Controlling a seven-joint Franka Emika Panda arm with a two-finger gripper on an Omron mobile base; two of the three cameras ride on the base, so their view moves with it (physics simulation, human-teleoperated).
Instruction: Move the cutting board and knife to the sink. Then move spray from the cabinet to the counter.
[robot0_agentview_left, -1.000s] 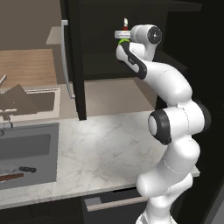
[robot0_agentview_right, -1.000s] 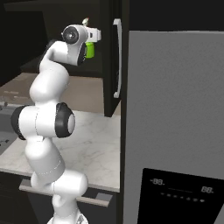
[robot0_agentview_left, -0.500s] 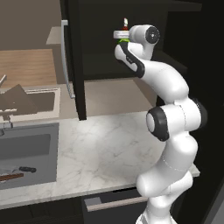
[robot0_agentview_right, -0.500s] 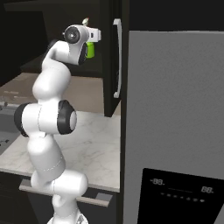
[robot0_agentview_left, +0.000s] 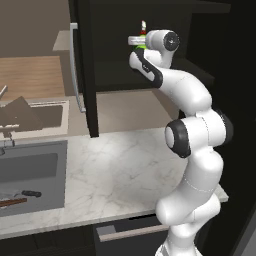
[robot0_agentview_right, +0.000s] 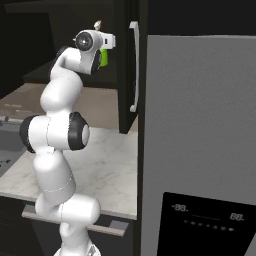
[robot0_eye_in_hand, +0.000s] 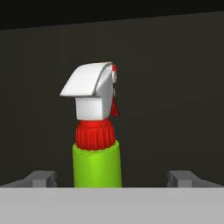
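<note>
1. Looking across the kitchen, we see the cabinet (robot0_agentview_left: 85, 65) as the largest thing: tall, near-black and flat-panelled, with a long vertical silver bar handle (robot0_agentview_right: 134, 67) on its opened door.
2. Next comes the counter (robot0_agentview_left: 120, 175), a white-grey veined marble slab with a thin straight edge, smooth and bare beside the arm.
3. We find the sink (robot0_agentview_left: 35, 172) at the left, a rectangular grey metal basin with a flat rim.
4. Inside that basin lies the cutting board (robot0_agentview_left: 11, 202), a reddish-brown wooden strip at the picture's edge, mostly cut off.
5. Just beside it in the basin rests the knife (robot0_agentview_left: 27, 193), slim with a black handle; we cannot tell whether the two touch.
6. Up in the cabinet stands the spray (robot0_eye_in_hand: 97, 148), upright: a bright green round bottle, ribbed red collar and a boxy white nozzle head with a red trigger.
7. Compared with a second ago, we see the forearm and elbow shifted slightly, while the bottle has stayed on its shelf.
8. We see the gripper (robot0_eye_in_hand: 111, 179) with its jaws spread as wide as they go, the fingertips (robot0_eye_in_hand: 41, 178) on either side of the bottle's green body, gripping nothing.
</note>
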